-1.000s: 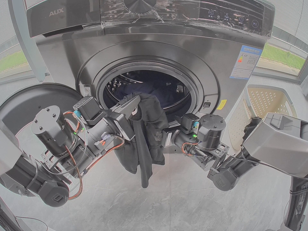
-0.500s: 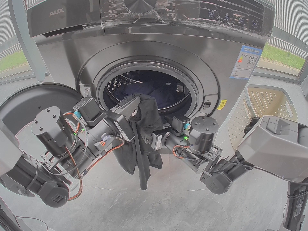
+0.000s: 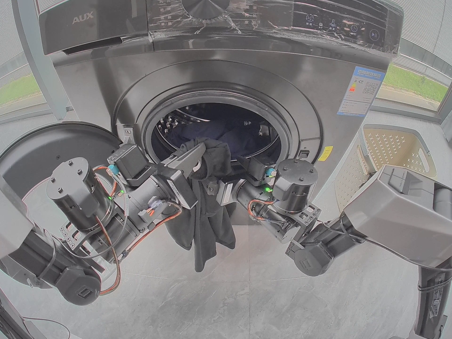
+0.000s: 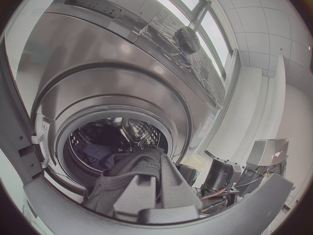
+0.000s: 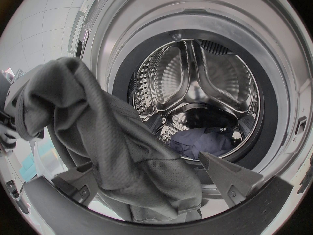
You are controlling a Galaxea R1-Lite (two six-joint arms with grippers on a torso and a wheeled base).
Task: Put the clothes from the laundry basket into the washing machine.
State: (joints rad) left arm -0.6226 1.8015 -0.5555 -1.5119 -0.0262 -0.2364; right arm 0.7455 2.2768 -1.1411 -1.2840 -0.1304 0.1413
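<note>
A black garment (image 3: 207, 213) hangs in front of the open washing machine (image 3: 301, 95). My left gripper (image 3: 197, 158) is shut on its top edge, just below the drum opening; the cloth bunches between the fingers (image 4: 163, 183). My right gripper (image 5: 140, 167) is open against the garment's right side, with the black cloth (image 5: 107, 137) draped across the gap between its two fingers (image 5: 228, 177). Dark blue clothes (image 5: 202, 142) lie at the bottom of the steel drum (image 5: 195, 85). The cream laundry basket (image 3: 393, 149) stands to the machine's right, behind my right arm.
The round machine door (image 3: 42, 147) is swung open at the left, behind my left arm. Grey tiled floor (image 3: 245, 297) lies in front of the machine. Windows flank the machine on both sides.
My right arm has moved left and up, pushing into the hanging garment. The garment's lower part has bunched and risen. The left arm has kept still.
</note>
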